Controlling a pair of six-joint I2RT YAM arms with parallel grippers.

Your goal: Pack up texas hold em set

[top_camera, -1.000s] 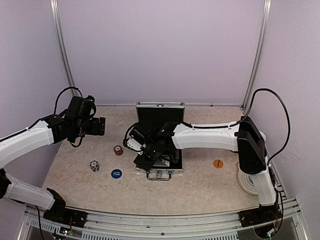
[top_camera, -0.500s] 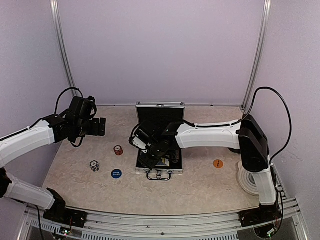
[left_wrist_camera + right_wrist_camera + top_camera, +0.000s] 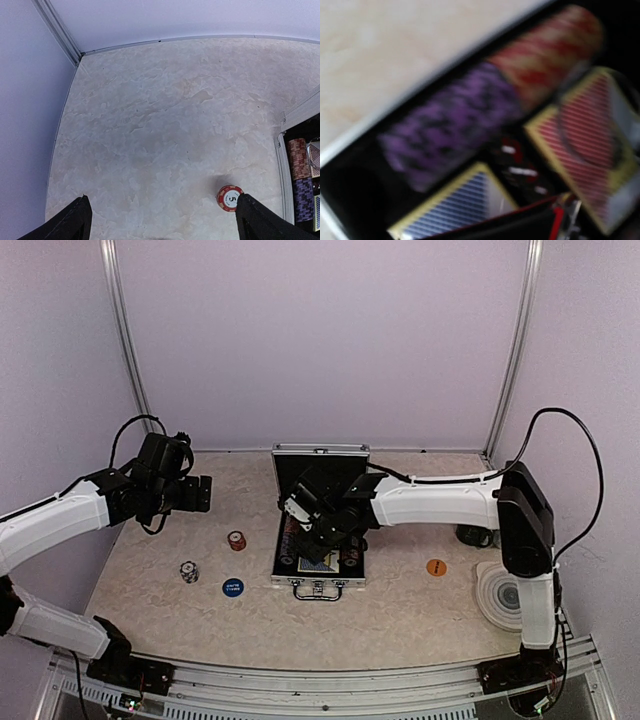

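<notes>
**A:** Where is the poker set?

**B:** The case [image 3: 320,451] sits open in the middle of the table [image 3: 400,620]. It is a small ribbed silver box with a black lining. Its lid stands upright at the far side and its handle faces the near edge. Inside lie a row of purple-and-black chips [image 3: 445,130], a row of red chips [image 3: 545,50], a red-backed deck [image 3: 585,140] and a blue-backed deck [image 3: 455,205]. All are blurred in the wrist view.

**A:** What has changed in the last second?

**B:** The right gripper [image 3: 303,538] has moved from the case's near left corner farther in, over the card decks in its middle. The left arm has not moved.

**A:** Are the jaws holding anything?

**B:** For the right one I cannot tell, because its fingers cannot be clearly made out. The left gripper [image 3: 162,210] hangs wide open and empty, left of the case and well apart from it.

**A:** Is anything outside the case?

**B:** Yes. A short red chip stack [image 3: 237,540], a black-and-white chip stack [image 3: 189,571] and a flat round blue button [image 3: 232,587] lie left of the case. An orange button [image 3: 436,567] lies to its right, near a grey ringed coaster [image 3: 505,592].
</notes>
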